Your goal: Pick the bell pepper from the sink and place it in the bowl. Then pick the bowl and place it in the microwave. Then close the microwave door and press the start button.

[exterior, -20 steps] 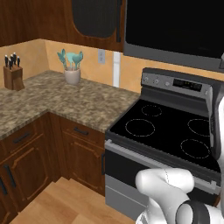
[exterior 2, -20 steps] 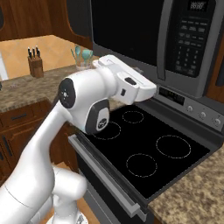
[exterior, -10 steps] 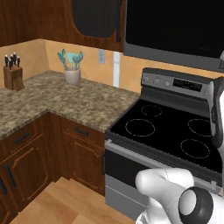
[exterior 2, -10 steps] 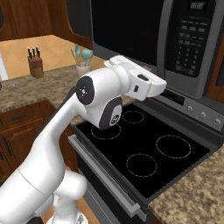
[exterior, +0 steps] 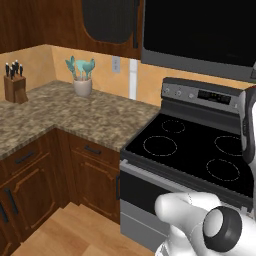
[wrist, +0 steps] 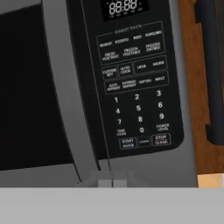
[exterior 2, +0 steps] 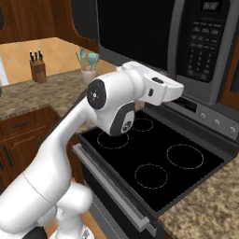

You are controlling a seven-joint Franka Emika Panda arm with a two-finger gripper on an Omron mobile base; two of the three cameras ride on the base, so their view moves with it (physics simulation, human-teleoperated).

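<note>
The black microwave (exterior 2: 154, 37) hangs above the stove, and its dark glass door (wrist: 30, 87) stands closed against the grey handle strip (wrist: 65, 87). My gripper (wrist: 112, 183) is shut, its tips pressed together low in the hand view, just below the keypad (wrist: 138, 87). The start button (wrist: 127, 142) sits in the keypad's bottom row, slightly above and to the right of the tips. In the right base view my hand (exterior 2: 168, 88) reaches toward the control panel (exterior 2: 205, 46). The bell pepper, the bowl and the sink are out of view.
A black-topped stove (exterior 2: 154, 158) with its oven lies under the arm. The granite counter (exterior: 75, 115) carries a knife block (exterior: 14, 82) and a jar of teal utensils (exterior: 81, 80). A wooden cabinet with a dark handle (wrist: 214, 74) borders the microwave.
My arm has stretched further to the right in the right base view, carrying the hand closer to the microwave's control panel. The microwave and stove have not moved.
</note>
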